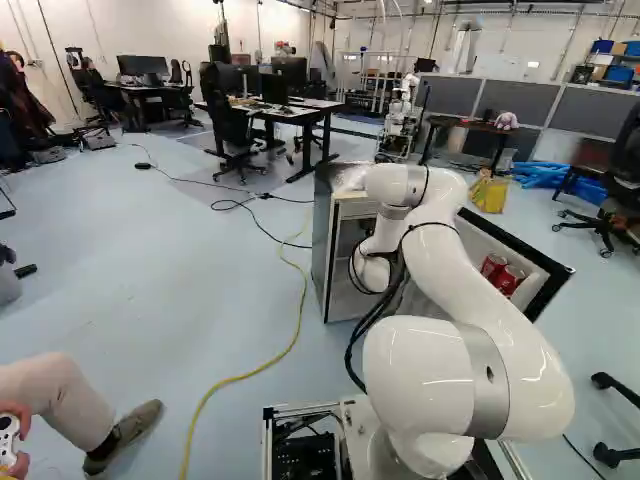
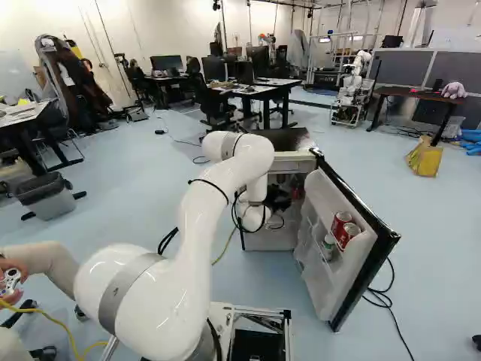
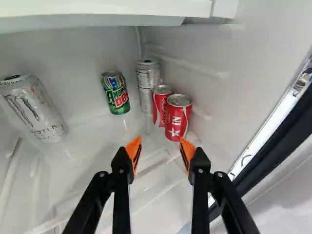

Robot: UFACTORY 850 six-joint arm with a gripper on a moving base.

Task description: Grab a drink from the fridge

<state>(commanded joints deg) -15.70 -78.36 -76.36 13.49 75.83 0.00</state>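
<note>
Gripper (image 2: 278, 198), one: inside the fridge (image 2: 294, 163), fingers (image 3: 134, 152) wide apart, holding nothing. Drinks: two red cans (image 3: 178, 119) by the side wall, ahead of the fingers; tall can (image 3: 146, 85), seemingly in the back corner; green can (image 3: 116, 93); white can (image 3: 35, 109), farther across.

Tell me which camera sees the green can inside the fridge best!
The wrist view: the green soda can shows whole there, nothing covering it. Neither base view shows it; the robot arm blocks much of the view into the fridge.
</note>
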